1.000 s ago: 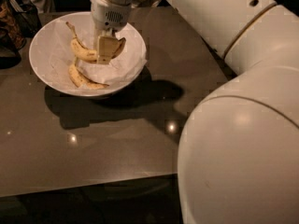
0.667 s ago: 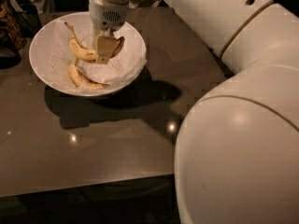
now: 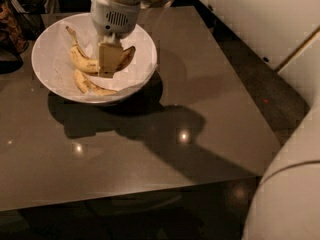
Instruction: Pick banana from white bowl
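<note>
The white bowl (image 3: 52,44), lined with crinkled white paper, stands on the dark table at the upper left. One banana lies in it, another hangs over it. The plump, curved, speckled banana (image 3: 82,63) hangs across the middle, its long stem pointing up-left and its dark tip to the right. A slimmer, paler banana (image 3: 90,86) lies nearer the front rim. My gripper (image 3: 109,60) reaches down over the bowl from above and sits right at the middle of the plump banana, hiding that part of it. The banana hangs held in my gripper over the bowl.
The dark glossy table (image 3: 165,114) stretches right and toward me, with the arm's shadow across it. My white arm's body (image 3: 290,199) fills the lower right corner. Dark objects (image 3: 12,24) sit beyond the table's left edge.
The arm's large upper links have swung out of the middle of the view to the right. The gripper stays over the bowl at the plump banana, shifted slightly. The plump banana has moved slightly with the gripper; the other has not visibly moved.
</note>
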`<state>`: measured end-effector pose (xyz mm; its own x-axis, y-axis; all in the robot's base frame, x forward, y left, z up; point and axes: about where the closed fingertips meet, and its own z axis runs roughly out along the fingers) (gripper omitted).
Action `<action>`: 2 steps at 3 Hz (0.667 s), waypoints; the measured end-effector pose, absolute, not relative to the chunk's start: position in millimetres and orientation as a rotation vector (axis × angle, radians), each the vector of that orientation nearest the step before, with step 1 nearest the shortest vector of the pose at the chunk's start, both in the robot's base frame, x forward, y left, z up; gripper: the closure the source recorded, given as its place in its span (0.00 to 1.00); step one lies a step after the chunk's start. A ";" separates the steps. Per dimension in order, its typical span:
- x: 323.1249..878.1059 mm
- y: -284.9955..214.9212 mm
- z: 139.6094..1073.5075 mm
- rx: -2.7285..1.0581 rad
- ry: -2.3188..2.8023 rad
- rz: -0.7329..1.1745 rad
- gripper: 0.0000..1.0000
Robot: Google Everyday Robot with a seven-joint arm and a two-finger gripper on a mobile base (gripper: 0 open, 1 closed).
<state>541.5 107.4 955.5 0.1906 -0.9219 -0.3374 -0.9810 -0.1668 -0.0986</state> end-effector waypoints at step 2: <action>495.1 94.6 970.1 -2.115 1.807 0.375 1.00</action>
